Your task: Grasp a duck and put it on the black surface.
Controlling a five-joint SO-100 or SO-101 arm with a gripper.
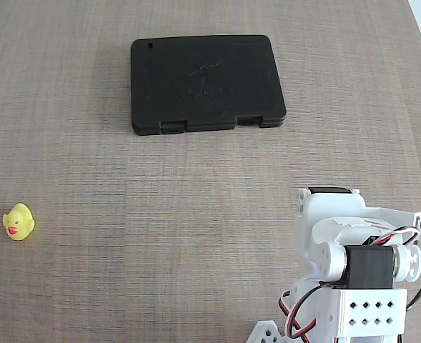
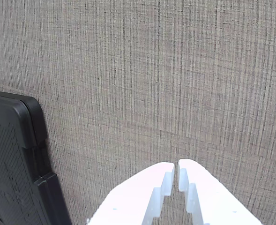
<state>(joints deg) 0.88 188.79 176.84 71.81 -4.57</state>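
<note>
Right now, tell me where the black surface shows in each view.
Fixed view: the black surface lies at upper centre, notched edge toward the arm.
Wrist view: the same slab fills the lower left corner, cut by the frame.
Shared landmark: its latch notches. The hand points at bare table.

The white gripper (image 2: 176, 165) hung over bare woven tabletop (image 2: 166, 70), fingertips nearly touching, well right of the black surface (image 2: 11, 159), nothing held.
</note>
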